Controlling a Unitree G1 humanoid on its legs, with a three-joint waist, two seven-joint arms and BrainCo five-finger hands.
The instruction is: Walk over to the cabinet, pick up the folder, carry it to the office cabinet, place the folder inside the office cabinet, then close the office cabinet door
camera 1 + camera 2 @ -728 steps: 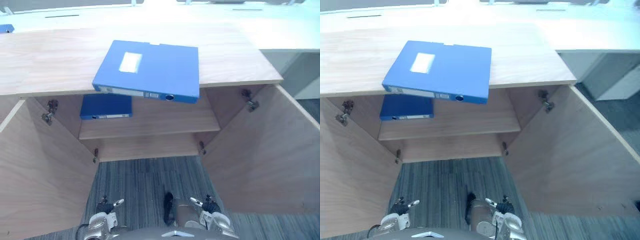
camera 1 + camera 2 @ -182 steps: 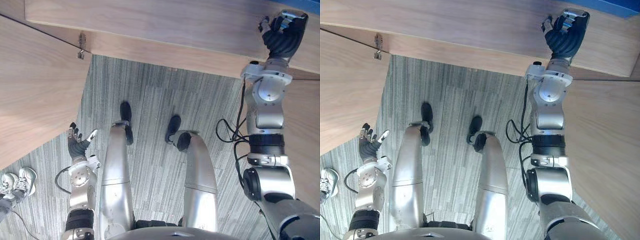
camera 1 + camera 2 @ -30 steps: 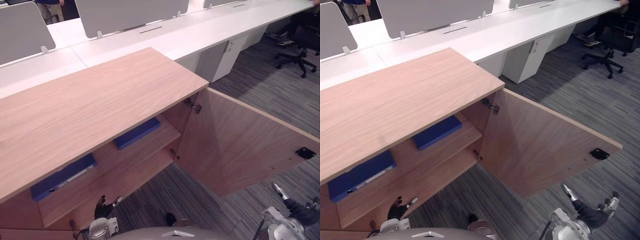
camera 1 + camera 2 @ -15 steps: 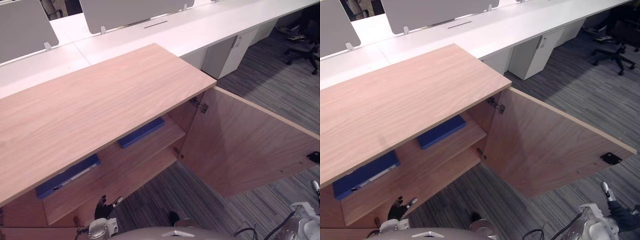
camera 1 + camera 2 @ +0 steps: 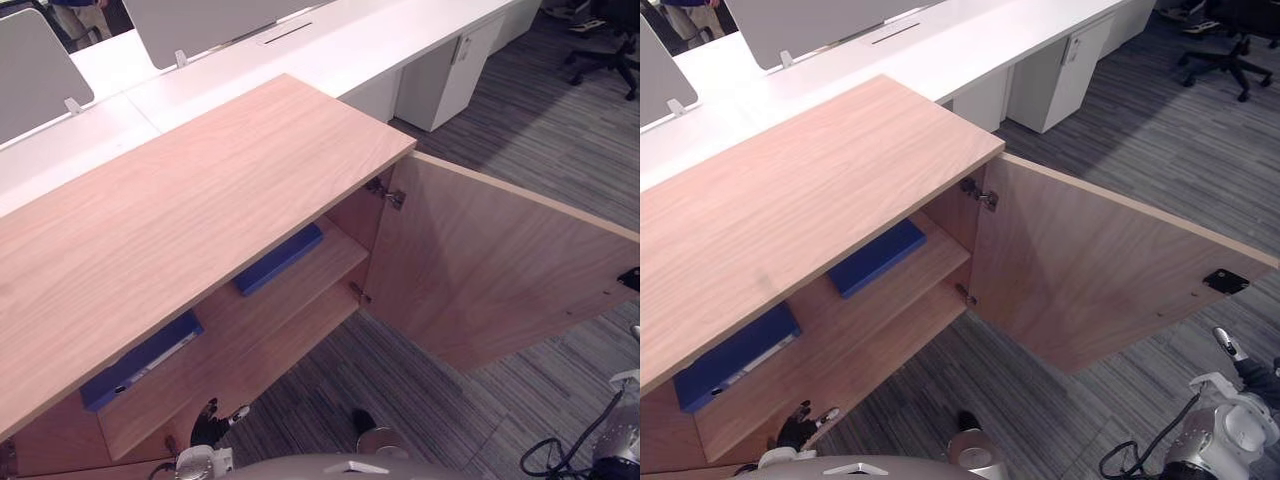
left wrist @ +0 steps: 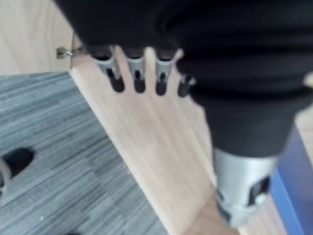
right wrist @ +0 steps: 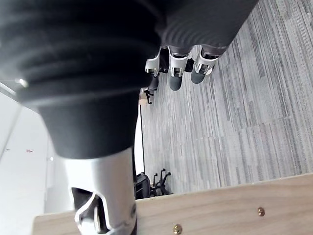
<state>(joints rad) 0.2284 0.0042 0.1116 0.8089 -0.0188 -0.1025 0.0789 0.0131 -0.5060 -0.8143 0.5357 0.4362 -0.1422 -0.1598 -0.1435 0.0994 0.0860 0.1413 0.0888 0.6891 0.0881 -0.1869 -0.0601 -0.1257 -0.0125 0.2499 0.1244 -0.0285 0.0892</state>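
The wooden office cabinet (image 5: pixel 180 210) stands before me with its right door (image 5: pixel 480 270) swung wide open. Two blue folders lie flat on its upper shelf, one to the right (image 5: pixel 280 258) and one to the left (image 5: pixel 140 360) under the top's front edge. My left hand (image 5: pixel 208 425) hangs low before the shelves, open and holding nothing; its fingers (image 6: pixel 137 81) point at the cabinet's wood and a blue folder edge (image 6: pixel 293 181) shows beside the thumb. My right hand (image 5: pixel 1248 374) is by the door's outer edge, fingers (image 7: pixel 178 73) relaxed over carpet.
Long white desks (image 5: pixel 330 50) with grey dividers run behind the cabinet. A white pedestal unit (image 5: pixel 440 70) and a black office chair (image 5: pixel 605 50) stand at the back right on grey striped carpet. A person (image 5: pixel 80 12) stands at the far left.
The whole view has shifted a little as the camera moved. The door stands just as wide open, both folders lie where they were, and both hands stay empty, the right one now higher.
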